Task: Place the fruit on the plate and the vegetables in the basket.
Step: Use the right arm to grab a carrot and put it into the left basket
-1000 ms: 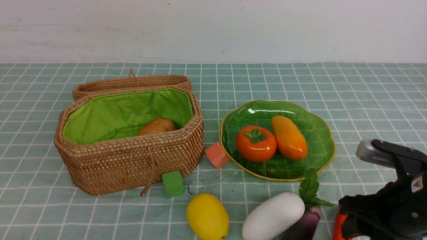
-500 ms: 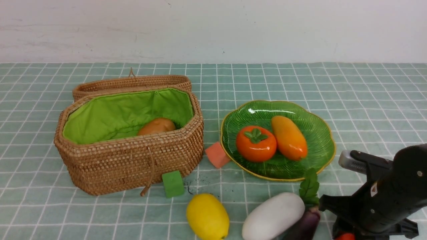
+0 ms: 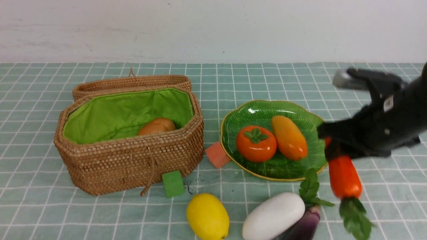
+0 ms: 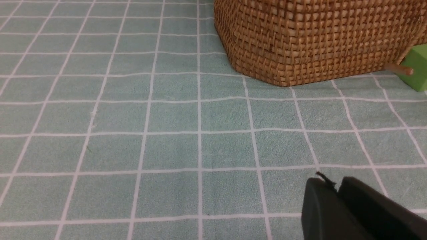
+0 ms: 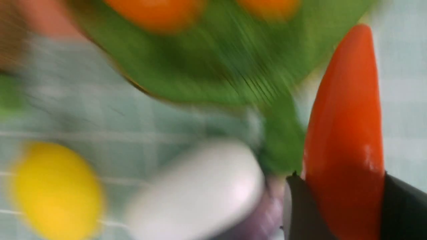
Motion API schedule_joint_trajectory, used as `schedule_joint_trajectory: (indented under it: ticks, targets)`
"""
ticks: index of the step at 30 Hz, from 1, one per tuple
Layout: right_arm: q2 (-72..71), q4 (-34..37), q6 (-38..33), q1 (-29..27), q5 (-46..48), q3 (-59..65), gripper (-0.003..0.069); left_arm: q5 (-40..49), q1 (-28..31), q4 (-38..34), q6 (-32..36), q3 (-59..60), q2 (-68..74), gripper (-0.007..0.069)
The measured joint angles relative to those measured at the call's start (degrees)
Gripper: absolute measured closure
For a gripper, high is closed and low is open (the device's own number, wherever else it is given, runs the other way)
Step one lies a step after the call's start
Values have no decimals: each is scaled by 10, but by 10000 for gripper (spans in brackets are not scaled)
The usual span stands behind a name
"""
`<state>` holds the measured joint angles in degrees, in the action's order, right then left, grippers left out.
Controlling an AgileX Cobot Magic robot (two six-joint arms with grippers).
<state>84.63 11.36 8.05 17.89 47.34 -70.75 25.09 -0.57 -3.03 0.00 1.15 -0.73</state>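
Observation:
My right gripper is shut on the red pointed vegetable, which hangs in the air with its green leaves down, just right of the plate. The wrist view shows it between the black fingers. A persimmon and a mango lie on the plate. The lemon, white oval and purple eggplant lie on the cloth at the front. The open basket holds a brown potato. My left gripper is shut and empty, low over the cloth near the basket's corner.
A salmon cube sits between basket and plate. A green cube lies by the basket's cord tie. The wicker lid rests behind the basket. A white wall bounds the back of the table.
My right gripper closed on the red vegetable at the front right and lifted it up and back, to beside the plate's right edge. The left gripper stays put.

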Motion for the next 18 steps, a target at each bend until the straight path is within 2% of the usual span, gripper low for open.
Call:
schedule_joint_trajectory:
  ticks: [1, 7, 11, 14, 18]
  targets:
    - [1, 3, -11, 1, -1, -15, 383, 0, 0, 0, 0, 0, 0, 550]
    - [123, 152, -182, 70, -100, -233, 383, 0, 0, 0, 0, 0, 0, 542]
    - [198, 218, -255, 101, -160, -308, 383, 0, 0, 0, 0, 0, 0, 539]
    - [293, 293, -371, 143, -228, -394, 383, 0, 0, 0, 0, 0, 0, 533]
    - [373, 353, -510, 172, -263, -460, 383, 0, 0, 0, 0, 0, 0, 532]
